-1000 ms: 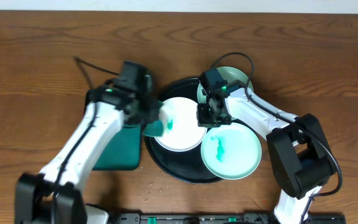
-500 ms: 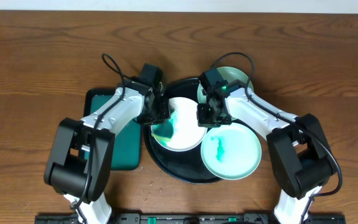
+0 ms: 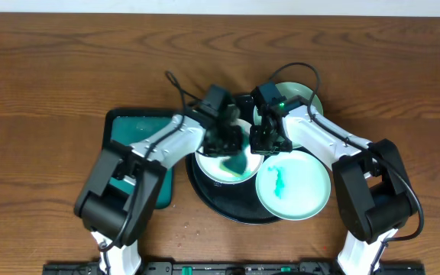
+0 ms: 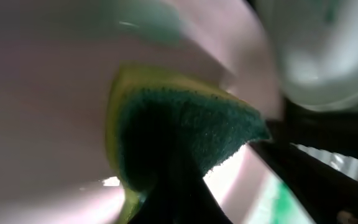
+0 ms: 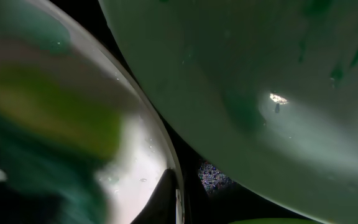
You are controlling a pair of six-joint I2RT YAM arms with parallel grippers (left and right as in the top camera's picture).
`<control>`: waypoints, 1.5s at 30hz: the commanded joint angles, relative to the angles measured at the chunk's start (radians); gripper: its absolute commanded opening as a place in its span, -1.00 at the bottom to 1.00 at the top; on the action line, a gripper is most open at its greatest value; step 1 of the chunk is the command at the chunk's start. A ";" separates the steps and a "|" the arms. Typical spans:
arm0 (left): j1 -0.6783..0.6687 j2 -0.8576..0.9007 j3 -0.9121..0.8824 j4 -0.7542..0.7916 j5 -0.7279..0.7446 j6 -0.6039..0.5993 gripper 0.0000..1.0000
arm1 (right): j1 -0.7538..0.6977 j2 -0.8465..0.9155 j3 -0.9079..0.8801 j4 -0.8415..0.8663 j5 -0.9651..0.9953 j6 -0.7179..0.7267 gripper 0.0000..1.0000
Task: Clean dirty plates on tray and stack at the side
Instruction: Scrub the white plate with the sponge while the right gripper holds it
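Observation:
On the black tray [image 3: 212,200] lies a white plate [image 3: 208,164] with wet teal streaks. My left gripper [image 3: 231,145] is shut on a green and yellow sponge [image 3: 237,163] and presses it onto the plate's right half; the left wrist view shows the sponge [image 4: 185,137] flat against the white plate [image 4: 42,93]. My right gripper [image 3: 270,143] is shut on the white plate's right rim [image 5: 148,155]. A mint plate [image 3: 300,187] with a teal smear sits at the tray's front right. Another mint plate [image 3: 305,99] lies at the back right, partly under the right arm.
A dark green rectangular sponge tray [image 3: 140,160] lies on the wooden table left of the black tray, under the left arm. A black cable [image 3: 178,84] loops behind the left wrist. The two arms meet over the tray's centre.
The left arm swept right, dragging the sponge from the white plate's left edge to its right half. The tray and plates shifted slightly right. The right gripper kept its grip.

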 commanded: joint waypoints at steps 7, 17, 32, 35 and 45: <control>-0.004 0.034 -0.014 -0.048 -0.057 -0.051 -0.86 | 0.002 0.043 -0.023 0.003 0.072 -0.011 -0.97; 0.103 0.034 -0.013 -0.166 -0.683 -0.055 -0.86 | 0.002 0.043 -0.023 -0.008 0.077 -0.011 -0.97; 0.103 0.034 0.090 -0.233 -0.346 0.064 -0.86 | 0.003 0.043 -0.023 -0.010 0.095 -0.012 -0.97; 0.070 0.034 0.090 -0.201 -0.135 0.066 -0.86 | 0.005 0.043 -0.023 -0.010 0.095 -0.012 -0.98; -0.063 0.034 0.090 -0.163 0.035 0.008 -0.86 | 0.009 0.043 -0.023 -0.018 0.094 -0.011 -0.97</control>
